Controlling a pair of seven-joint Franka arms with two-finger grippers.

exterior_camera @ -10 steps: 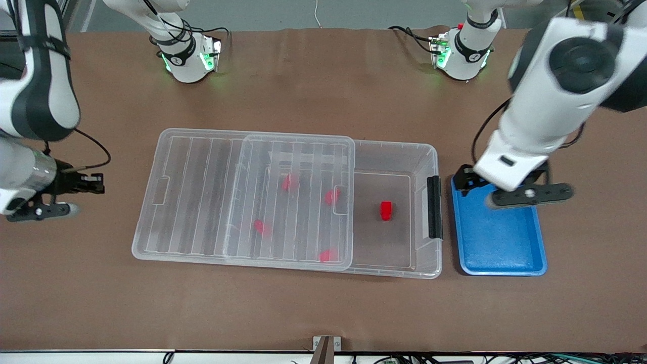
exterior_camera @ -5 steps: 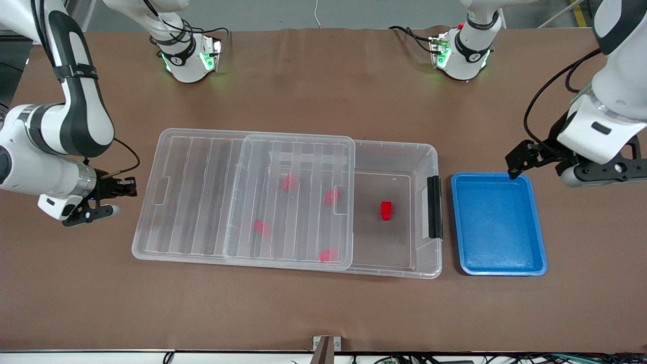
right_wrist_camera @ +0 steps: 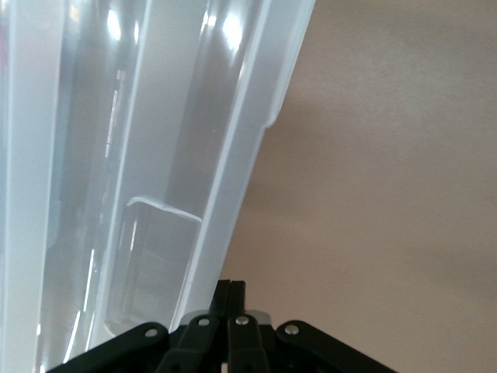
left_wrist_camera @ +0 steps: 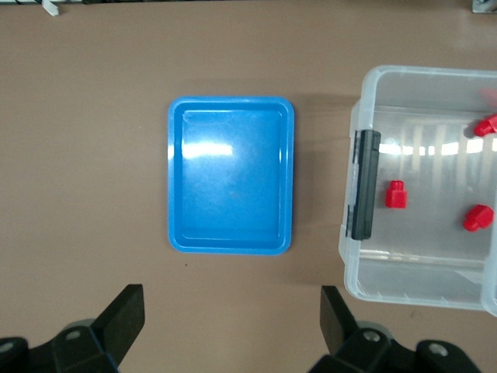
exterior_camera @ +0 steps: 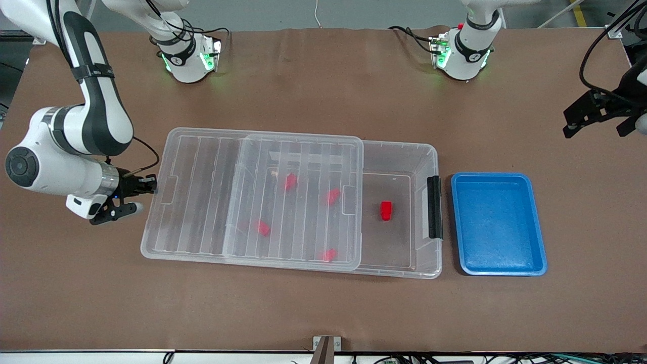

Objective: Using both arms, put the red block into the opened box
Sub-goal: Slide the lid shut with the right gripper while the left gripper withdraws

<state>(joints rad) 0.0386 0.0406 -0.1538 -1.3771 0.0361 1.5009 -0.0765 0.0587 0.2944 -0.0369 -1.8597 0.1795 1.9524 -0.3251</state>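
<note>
The clear box (exterior_camera: 399, 146) lies mid-table with its ribbed lid (exterior_camera: 212, 197) slid partway over it. One red block (exterior_camera: 386, 210) rests in the uncovered part near the black clip (exterior_camera: 434, 207); it also shows in the left wrist view (left_wrist_camera: 396, 195). Several more red blocks (exterior_camera: 289, 182) show through the lid. My right gripper (exterior_camera: 152, 185) is shut, its tips against the lid's short end toward the right arm's end, where the closed fingers (right_wrist_camera: 230, 291) meet the lid's edge (right_wrist_camera: 233, 194). My left gripper (exterior_camera: 596, 121) hangs open and empty (left_wrist_camera: 231, 305) high over the left arm's end of the table.
An empty blue tray (exterior_camera: 498, 263) sits beside the box's clip end, seen too in the left wrist view (left_wrist_camera: 231, 233). Both arm bases (exterior_camera: 189, 55) stand at the table's edge farthest from the front camera. Bare brown table surrounds the box.
My right gripper moved in against the lid's end and the lid slid toward the clip end. My left arm swung away from over the blue tray toward the table's end.
</note>
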